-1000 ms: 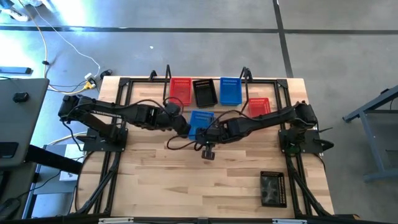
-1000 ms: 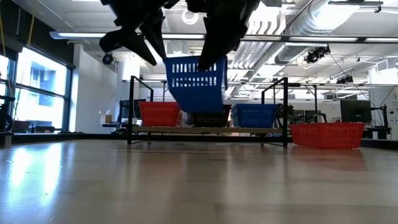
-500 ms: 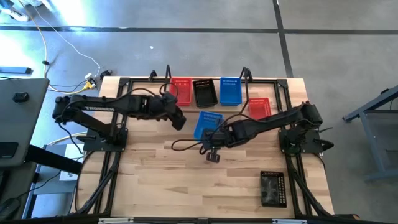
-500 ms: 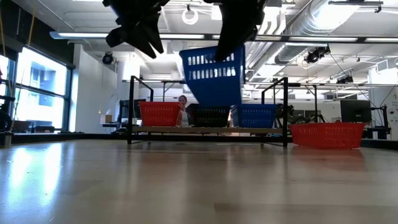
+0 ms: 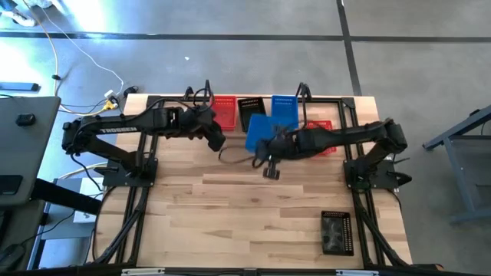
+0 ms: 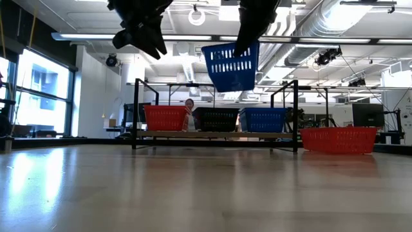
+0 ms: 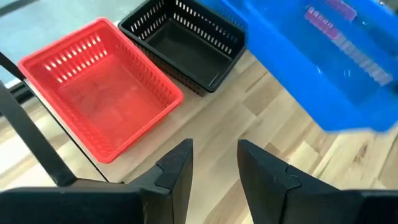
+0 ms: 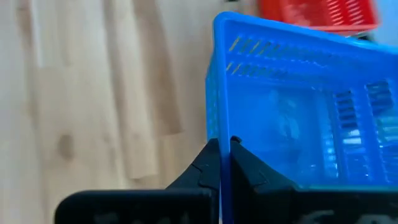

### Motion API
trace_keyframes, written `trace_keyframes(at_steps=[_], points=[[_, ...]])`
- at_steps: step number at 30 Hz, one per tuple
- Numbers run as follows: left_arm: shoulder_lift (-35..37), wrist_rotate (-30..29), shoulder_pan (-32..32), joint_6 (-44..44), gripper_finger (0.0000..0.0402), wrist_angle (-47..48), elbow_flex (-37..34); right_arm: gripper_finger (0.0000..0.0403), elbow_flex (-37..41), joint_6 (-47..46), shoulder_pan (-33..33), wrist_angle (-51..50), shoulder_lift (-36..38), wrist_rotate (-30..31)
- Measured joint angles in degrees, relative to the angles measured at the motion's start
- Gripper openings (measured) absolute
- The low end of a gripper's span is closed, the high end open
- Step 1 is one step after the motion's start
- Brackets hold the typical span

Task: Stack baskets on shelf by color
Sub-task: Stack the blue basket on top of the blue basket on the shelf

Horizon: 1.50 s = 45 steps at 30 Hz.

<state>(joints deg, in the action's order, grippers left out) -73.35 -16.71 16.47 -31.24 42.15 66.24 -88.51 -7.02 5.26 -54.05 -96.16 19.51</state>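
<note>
Gripping a blue basket [image 6: 230, 66] rim, right tool [image 8: 222, 149] hangs in front of shelf [image 6: 215, 135].

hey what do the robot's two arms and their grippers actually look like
Both are dark, near-black jointed arms. The left gripper ends in two flat, matte black fingers with angular stepped edges. The right gripper has the same black fingers, tapering to narrow tips. Thin black cables loop beside both arms, and a small dark block hangs under the right arm.

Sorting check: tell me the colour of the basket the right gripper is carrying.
Blue: the basket in the right gripper, clearest in the low view.
</note>
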Motion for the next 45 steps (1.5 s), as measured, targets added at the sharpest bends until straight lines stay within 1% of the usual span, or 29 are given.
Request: trace_keyframes(at_steps=[4,8,11,14,20,27,32,37,45], points=[[0.0,2.4,1.9,1.8,0.0115,0.0,0.0,0.0,0.0,6.8,-4.7,-0.1,3.3,0.0],[0.0,2.4,3.8,2.1,0.0115,0.0,0.0,0.0,0.4,12.9,-9.7,0.6,7.3,0.0],[0.0,2.4,5.1,2.1,0.0115,0.0,0.0,0.0,2.2,16.7,-13.3,2.1,10.9,0.0],[0.0,2.4,6.4,2.1,0.0115,0.0,0.0,0.0,6.5,20.2,-16.9,5.8,14.5,-2.0],[0.0,2.4,8.7,1.4,0.0115,0.0,0.0,0.0,17.1,27.9,-22.9,14.9,20.1,-8.9],[0.0,2.4,10.4,-0.1,0.0115,-0.1,0.0,0.0,23.5,35.3,-27.2,16.8,20.8,-12.7],[0.0,2.4,10.6,-0.2,0.0115,-0.1,0.0,0.0,26.9,39.0,-29.2,19.0,20.8,-13.3],[0.0,2.3,10.6,-1.6,0.0115,-0.1,0.0,0.0,29.7,39.6,-30.5,20.5,20.8,-13.7],[-0.1,2.1,10.6,-1.8,0.0115,-0.1,0.0,0.0,31.9,41.1,-31.6,21.9,20.8,-14.0]])
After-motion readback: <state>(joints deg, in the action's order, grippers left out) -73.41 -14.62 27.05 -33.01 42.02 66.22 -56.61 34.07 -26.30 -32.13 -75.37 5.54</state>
